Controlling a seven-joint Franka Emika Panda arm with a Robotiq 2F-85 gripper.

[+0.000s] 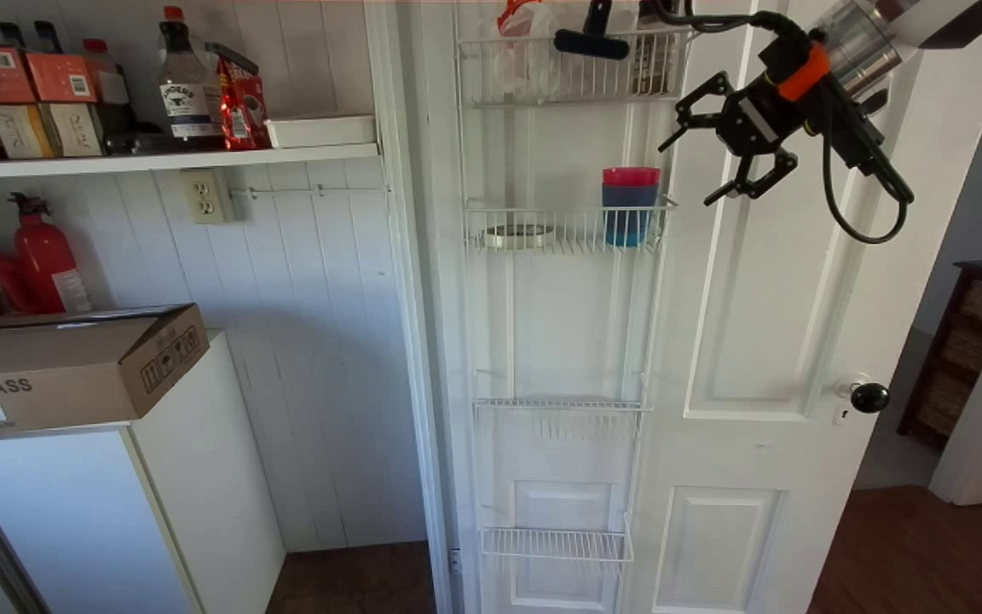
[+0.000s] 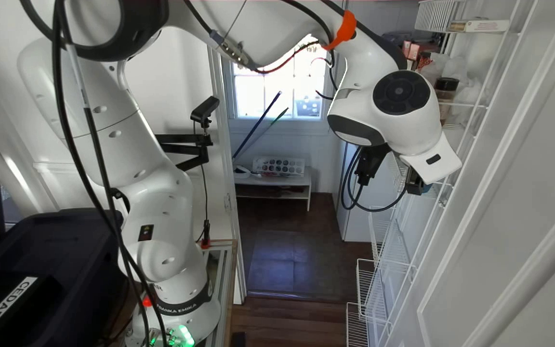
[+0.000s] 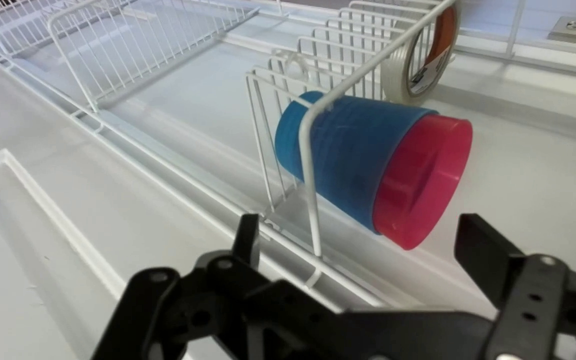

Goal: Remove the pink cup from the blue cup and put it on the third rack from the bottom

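The pink cup (image 1: 631, 176) is nested upright inside the blue cup (image 1: 629, 198), with only its rim part showing. Both stand at the end of a white wire basket. In the wrist view the pink cup (image 3: 420, 182) sticks out of the blue cup (image 3: 353, 155) behind the basket's front wire. My gripper (image 1: 683, 177) is open and empty, right of the cups, apart from them. In the wrist view its fingers (image 3: 358, 235) are spread wide. The third rack from the bottom seems to be the tier just below the cups (image 1: 559, 405); lower tiers show in an exterior view (image 2: 381, 231).
A tape roll (image 1: 518, 236) lies in the cups' basket; it shows in the wrist view too (image 3: 420, 65). The basket's front wire (image 3: 313, 200) runs before the cups. An upper basket (image 1: 491, 72) holds bags and a jar. The door (image 1: 755, 298) is behind the rack.
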